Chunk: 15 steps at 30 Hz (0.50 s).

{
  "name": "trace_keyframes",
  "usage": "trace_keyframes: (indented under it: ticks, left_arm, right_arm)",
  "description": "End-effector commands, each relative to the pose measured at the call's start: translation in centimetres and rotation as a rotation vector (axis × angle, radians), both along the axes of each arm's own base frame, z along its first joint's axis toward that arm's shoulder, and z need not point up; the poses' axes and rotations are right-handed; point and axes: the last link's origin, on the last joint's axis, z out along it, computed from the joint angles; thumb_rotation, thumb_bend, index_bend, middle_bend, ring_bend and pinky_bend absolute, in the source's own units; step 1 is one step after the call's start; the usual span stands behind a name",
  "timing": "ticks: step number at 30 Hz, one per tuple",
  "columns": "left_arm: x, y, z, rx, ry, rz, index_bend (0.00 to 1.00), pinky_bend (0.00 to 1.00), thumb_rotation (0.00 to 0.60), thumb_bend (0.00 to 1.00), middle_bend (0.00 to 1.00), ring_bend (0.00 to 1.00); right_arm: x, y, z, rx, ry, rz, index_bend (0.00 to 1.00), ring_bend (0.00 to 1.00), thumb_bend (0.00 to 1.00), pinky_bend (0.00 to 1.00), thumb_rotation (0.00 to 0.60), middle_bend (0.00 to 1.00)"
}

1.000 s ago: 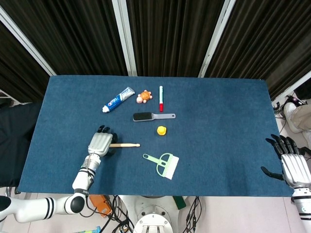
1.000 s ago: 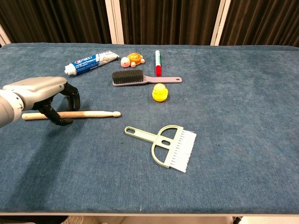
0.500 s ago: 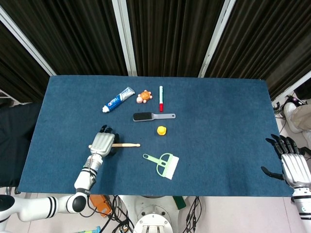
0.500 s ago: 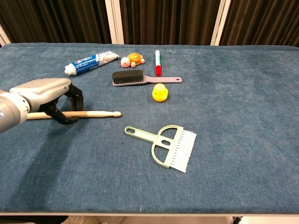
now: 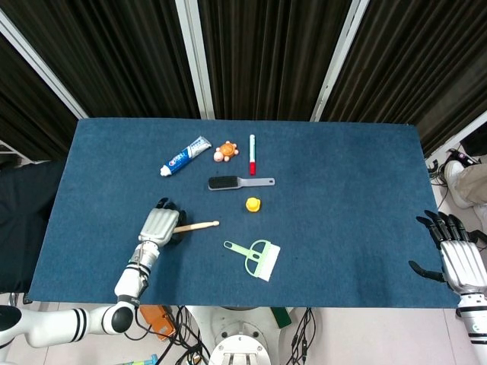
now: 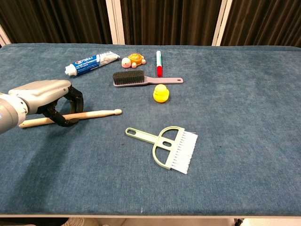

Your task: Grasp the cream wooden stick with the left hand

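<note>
- We see the left hand (image 6: 44,96), silver with dark fingers, low over the left part of the blue cloth-covered table (image 6: 244,141).
- Its fingers are curled around the cream wooden stick (image 6: 89,114), and the stick passes through the closed fingers, so the hand holds it.
- In the chest view the stick lies at a slant: the rounded tip points to the right, toward the middle of the table, and the other end comes out on the left side of the hand.
- We cannot tell if the stick touches the cloth or is a little above it.
- In the head view the same left hand (image 5: 158,226) and stick (image 5: 199,225) show near the front left edge of the table.
- The right hand (image 5: 459,255) hangs beyond the right edge of the table, well apart from all objects. Its fingers are apart and it holds nothing.
- Just to the right of the stick lies a pale green small hand broom with white bristles (image 6: 167,148).
- Farther back we see a small yellow rubber duck (image 6: 161,93) and a grey flat brush with dark bristles (image 6: 141,78).
- At the far side there are a white and blue toothpaste tube (image 6: 91,62), a small orange toy turtle (image 6: 133,60) and a white marker pen with a red cap (image 6: 159,63).
</note>
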Motion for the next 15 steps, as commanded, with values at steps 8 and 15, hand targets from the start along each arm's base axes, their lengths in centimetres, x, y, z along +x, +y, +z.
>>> trace_keyframes:
  ticks: [8, 15]
  left_arm:
    - [0.2, -0.2, 0.8, 0.015, -0.028, -0.028, 0.56, 0.10, 0.600, 0.42, 0.58, 0.22]
    - [1.5, -0.7, 1.9, 0.014, -0.097, -0.085, 0.56, 0.10, 0.600, 0.42, 0.58, 0.22]
  right_arm:
    - [0.0, 0.0, 0.0, 0.001, -0.003, 0.000, 0.21, 0.08, 0.29, 0.00, 0.600, 0.14]
    - [0.0, 0.0, 0.0, 0.001, -0.004, -0.001, 0.21, 0.08, 0.29, 0.00, 0.600, 0.14]
